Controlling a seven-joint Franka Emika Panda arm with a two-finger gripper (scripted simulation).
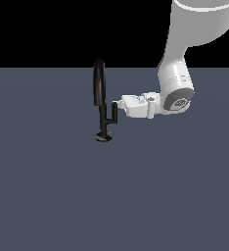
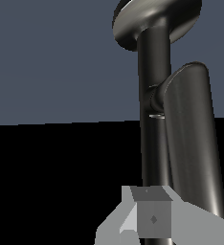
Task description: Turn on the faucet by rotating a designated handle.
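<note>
The faucet (image 1: 103,105) stands on the floor (image 1: 48,186) left of centre in the exterior view, its handle (image 1: 113,113) branching toward the exterior view's right. The gripper (image 1: 115,105) meets the peg's top; whether its fingers are spread or closed cannot be told. So shallow a contact could slip off when turning.

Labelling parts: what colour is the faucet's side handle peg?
Glossy black handle peg, clearest in the wrist view.
</note>
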